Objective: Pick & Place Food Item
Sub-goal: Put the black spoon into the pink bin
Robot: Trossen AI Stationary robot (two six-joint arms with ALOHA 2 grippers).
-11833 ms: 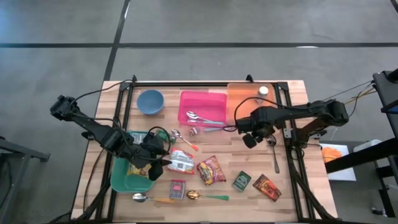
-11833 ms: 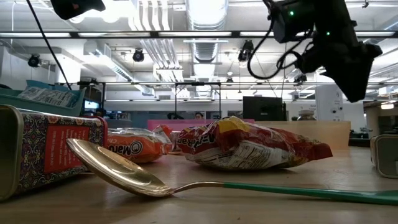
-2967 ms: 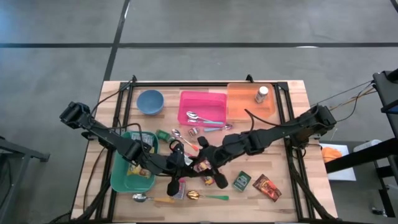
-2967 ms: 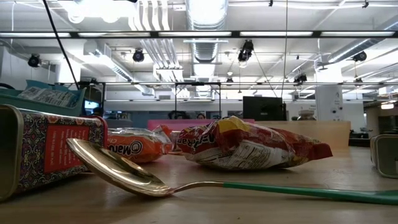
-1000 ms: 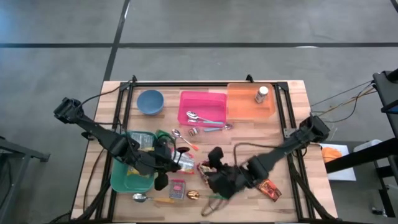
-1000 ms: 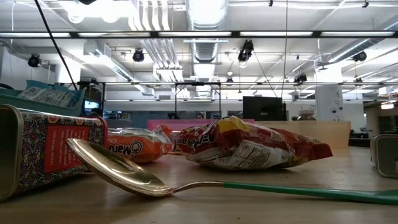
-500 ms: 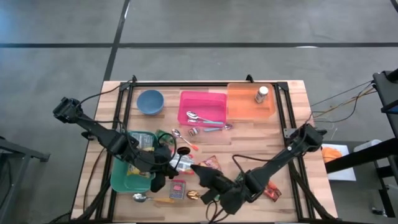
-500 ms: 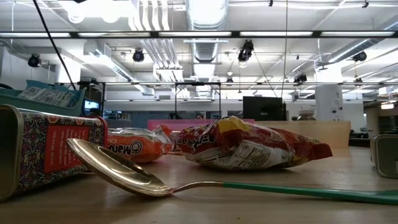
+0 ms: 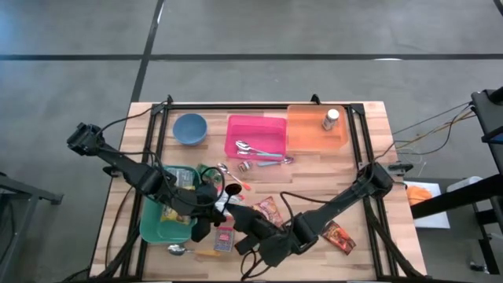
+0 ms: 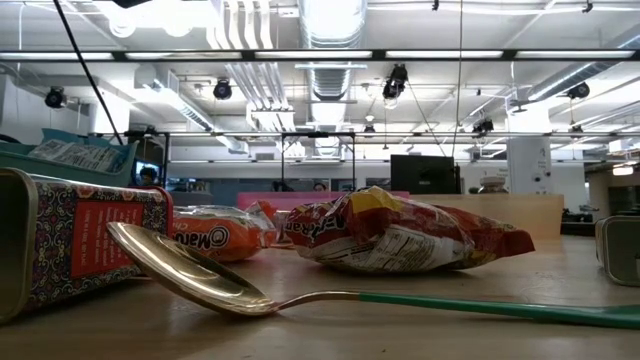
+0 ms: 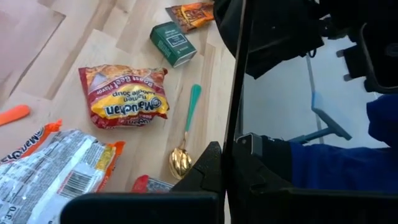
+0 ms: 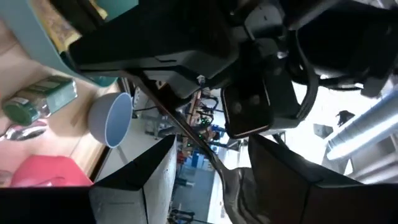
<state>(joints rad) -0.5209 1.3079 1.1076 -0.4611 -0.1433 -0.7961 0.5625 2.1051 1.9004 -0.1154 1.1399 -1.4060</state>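
Noodles are the food to move. One red noodle pack [image 9: 267,211] lies flat on the table [image 9: 369,149], near both arms, so it is easy to reach. The left gripper [image 9: 201,228] hangs just beside the green bin [image 9: 153,228], its fingers pressed together, holding a black spoon. The right gripper [image 9: 247,237] is high over the table's front, near the gold spoon [image 11: 181,160], fingers apart and empty. I think food goes in that bin

Both arms crowd the table's [image 9: 361,157] near centre over ramen packets [image 9: 269,212]; far corners stay open.
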